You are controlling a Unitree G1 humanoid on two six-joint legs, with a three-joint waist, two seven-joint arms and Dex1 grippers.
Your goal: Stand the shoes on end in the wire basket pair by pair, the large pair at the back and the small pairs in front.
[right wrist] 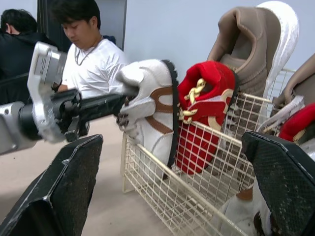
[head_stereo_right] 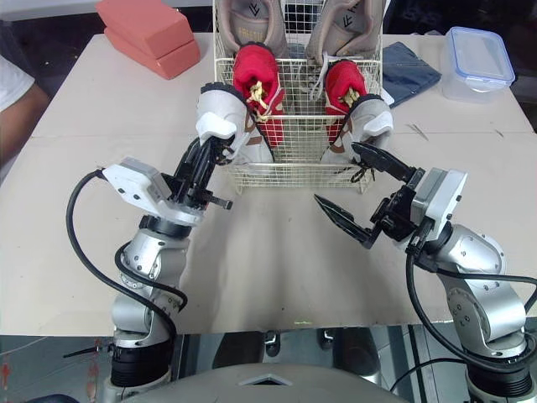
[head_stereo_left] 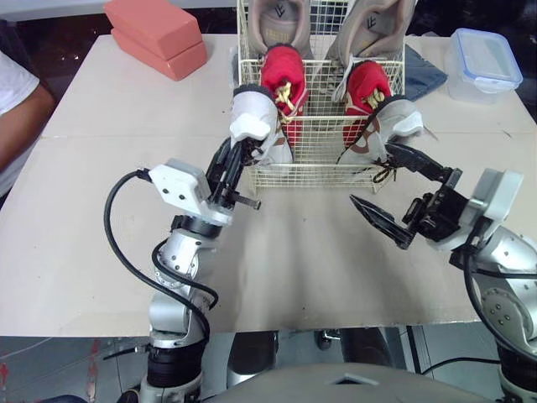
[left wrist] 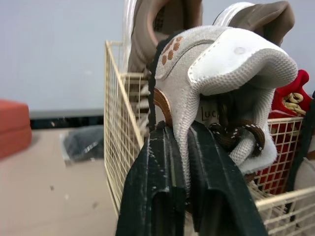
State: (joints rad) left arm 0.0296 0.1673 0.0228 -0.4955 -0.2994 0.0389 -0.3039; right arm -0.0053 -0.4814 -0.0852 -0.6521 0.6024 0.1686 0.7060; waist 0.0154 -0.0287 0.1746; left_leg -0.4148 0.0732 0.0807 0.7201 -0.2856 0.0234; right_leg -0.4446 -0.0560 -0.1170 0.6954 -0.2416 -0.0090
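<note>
Black-fingered and spread wide, the right gripper (head_stereo_left: 372, 175) holds nothing just in front of the wire basket (head_stereo_left: 310, 172). The left gripper (head_stereo_left: 242, 151) is clamped on the heel of a white shoe (head_stereo_left: 252, 117) standing toe-down at the basket's front left. Its mate (head_stereo_left: 388, 122) stands front right, with the red pair (head_stereo_left: 284, 71) behind and the large tan pair (head_stereo_left: 281, 21) at the back, so likely all that is left is releasing this shoe.

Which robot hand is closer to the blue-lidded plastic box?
Right. The right gripper hangs open by the basket's front right corner, on the box's side; the left gripper clamps a white shoe at the front left corner.
</note>
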